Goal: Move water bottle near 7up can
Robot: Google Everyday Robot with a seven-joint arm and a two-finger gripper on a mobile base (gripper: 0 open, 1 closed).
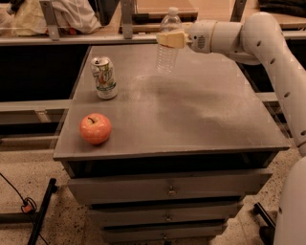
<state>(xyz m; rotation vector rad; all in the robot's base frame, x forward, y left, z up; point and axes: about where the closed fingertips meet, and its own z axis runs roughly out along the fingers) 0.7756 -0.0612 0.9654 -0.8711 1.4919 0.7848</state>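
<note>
Aloft, end effector (pixel 170 39) grips water bottle (pixel 166 60) (7up can (pixel 104 79) apart).

Grey metal drawer cabinet (pixel 201 119), speckled floor (pixel 19 165), wooden shelf (pixel 162 5) behind, dim warm light, gripper (pixel 168 39) above the cabinet's far edge.

The counter (pixel 205 110) is matt grey metal, smooth but smudged with paler scuffs, and its drawer fronts (pixel 143 189) look like the same dull metal. Over its far side, the pincer (pixel 171 39), pale yellowish and matt at the end of a glossy white plastic arm (pixel 267 43), clamps the water bottle (pixel 167 58), which is clear ribbed plastic. The 7up can (pixel 104 77) is shiny printed metal with a silver top, and the apple (pixel 95 128) has smooth, faintly glossy skin.
</note>
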